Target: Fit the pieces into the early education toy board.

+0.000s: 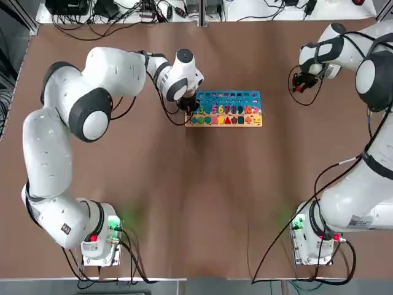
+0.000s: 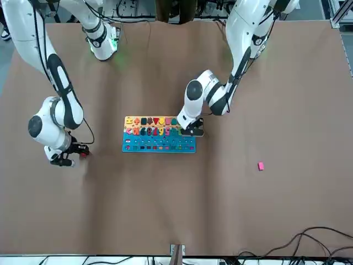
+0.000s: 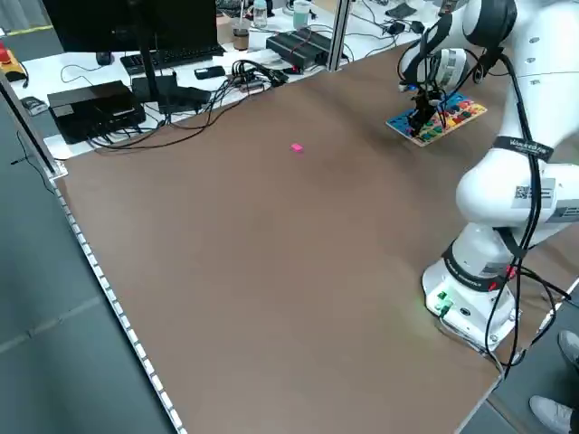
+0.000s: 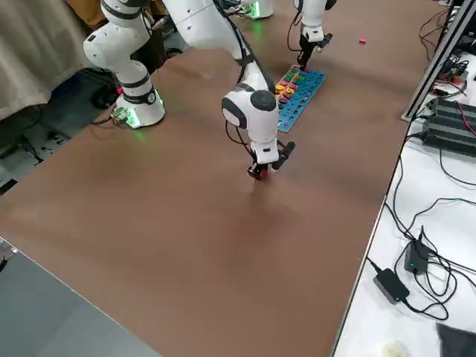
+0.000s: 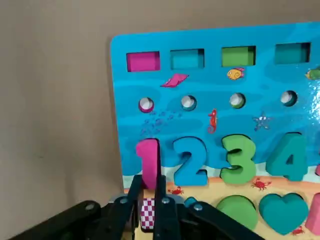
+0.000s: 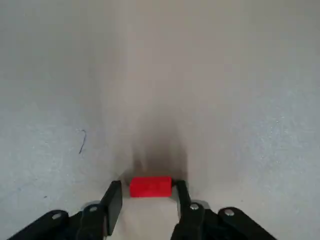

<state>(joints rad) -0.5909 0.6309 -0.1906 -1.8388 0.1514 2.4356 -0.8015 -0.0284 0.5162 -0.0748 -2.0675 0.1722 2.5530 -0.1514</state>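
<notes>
Jaws of my left gripper [image 5: 152, 183] pinch the pink number 1 [image 5: 149, 162] at the end of the toy board [image 5: 137, 115]. My right gripper [image 6: 150, 188] holds the red piece [image 6: 150, 187] between its jaws, above the surface [image 1: 190, 215], well to the board's right. One pink piece [image 2: 261, 166] lies loose, left of the board.

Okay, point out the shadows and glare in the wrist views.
Right wrist view: a soft dark shadow spreads on the table beyond the red block, with faint sparkly glare off to one side; left wrist view: white glare speckles the puzzle board's blue part, and its edge casts a soft shadow.
</notes>
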